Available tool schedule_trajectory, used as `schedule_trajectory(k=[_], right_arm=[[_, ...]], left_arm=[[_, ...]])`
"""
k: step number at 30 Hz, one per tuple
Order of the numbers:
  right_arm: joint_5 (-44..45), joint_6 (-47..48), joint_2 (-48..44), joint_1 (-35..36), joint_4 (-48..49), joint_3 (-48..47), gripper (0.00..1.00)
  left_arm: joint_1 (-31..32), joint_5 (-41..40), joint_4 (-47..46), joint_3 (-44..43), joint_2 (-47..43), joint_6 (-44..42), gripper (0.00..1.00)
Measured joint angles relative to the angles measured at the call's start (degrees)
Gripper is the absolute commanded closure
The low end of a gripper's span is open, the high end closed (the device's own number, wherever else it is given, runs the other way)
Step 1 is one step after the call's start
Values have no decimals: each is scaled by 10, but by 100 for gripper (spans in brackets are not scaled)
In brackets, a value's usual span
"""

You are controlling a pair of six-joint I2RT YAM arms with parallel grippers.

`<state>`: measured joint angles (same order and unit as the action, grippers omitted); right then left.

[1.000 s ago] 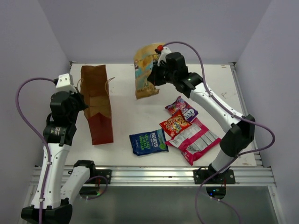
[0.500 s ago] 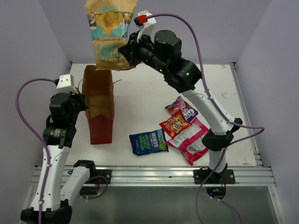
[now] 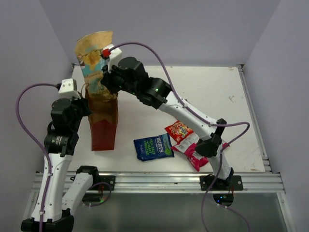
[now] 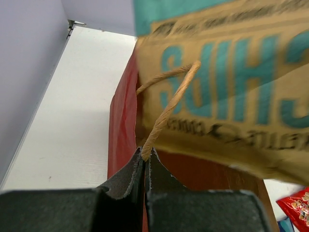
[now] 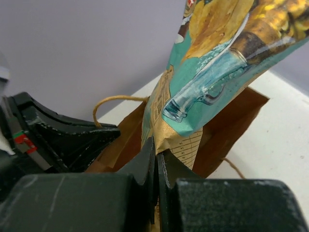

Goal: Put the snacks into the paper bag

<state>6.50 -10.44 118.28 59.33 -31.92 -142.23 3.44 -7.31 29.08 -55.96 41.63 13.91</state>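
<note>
Hanging over the mouth of the paper bag [image 3: 102,128], the chips bag [image 3: 91,58] stands nearly upright, its top leaning toward 11 o'clock. The right fingers [image 5: 142,166] are clamped on the foil near its lower edge, a grip that lets the long packet go in narrow end first. Its bottom edge sits at the opening; whether it has passed the rim I cannot tell.

The paper bag stands at about 9 o'clock on the surface [image 3: 231,87], mouth up. The left fingers [image 4: 128,179] are pinched together on the string handle [image 4: 169,104] right where it meets the rim. That hold looks meant to steady the tall, light bag and stop it from tipping as the packet comes down.

Four more snacks lie flat toward 5 o'clock, well apart from the bag: the blue packet [image 3: 153,147], the red packet [image 3: 178,129], partly under the right arm, the pink-and-silver packet [image 3: 192,150] and, hidden by the arm, the purple packet. None is inside yet, so the task looks to be at its first packet. The likely snag is the wide foil catching on the rim or on the handle loop.
</note>
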Motion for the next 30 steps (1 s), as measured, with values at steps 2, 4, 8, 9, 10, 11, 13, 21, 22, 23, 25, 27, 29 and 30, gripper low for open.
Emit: schedule_trajectory(k=[2, 4, 8, 9, 10, 11, 13, 21, 22, 23, 25, 27, 29, 30], right_arm=[[1, 0, 23, 11, -2, 1, 100], [6, 1, 33, 17, -3, 8, 100], [27, 5, 34, 32, 1, 43, 100], [32, 5, 33, 36, 5, 54, 100], [35, 5, 33, 39, 7, 65, 100], [40, 5, 33, 43, 7, 76, 100], [46, 5, 34, 52, 2, 89, 92], [66, 24, 32, 82, 3, 93, 33], [69, 28, 30, 84, 2, 93, 29], [71, 31, 28, 85, 2, 91, 28], [75, 38, 22, 85, -5, 78, 25], [79, 47, 3, 85, -9, 73, 24], [89, 56, -36, 86, -12, 83, 24], [94, 60, -65, 86, -12, 97, 24]], left_arm=[[1, 0, 0, 3, -3, 0, 100], [1, 0, 0, 5, -4, 0, 100], [4, 0, -3, 6, -5, 0, 100], [5, 0, -3, 6, -5, 0, 100], [5, 0, -3, 6, -5, 0, 100], [5, 0, -3, 6, -6, 0, 100], [5, -2, -4, 8, -7, 0, 100], [9, -12, -3, 15, -8, 0, 100], [9, -14, -3, 15, -8, 0, 100], [9, -17, -2, 15, -8, 0, 100], [9, -22, 1, 15, -8, 0, 100], [9, -27, 2, 15, -10, 0, 100], [9, -34, 6, 15, -14, 0, 100], [9, -38, 8, 15, -15, 0, 100]])
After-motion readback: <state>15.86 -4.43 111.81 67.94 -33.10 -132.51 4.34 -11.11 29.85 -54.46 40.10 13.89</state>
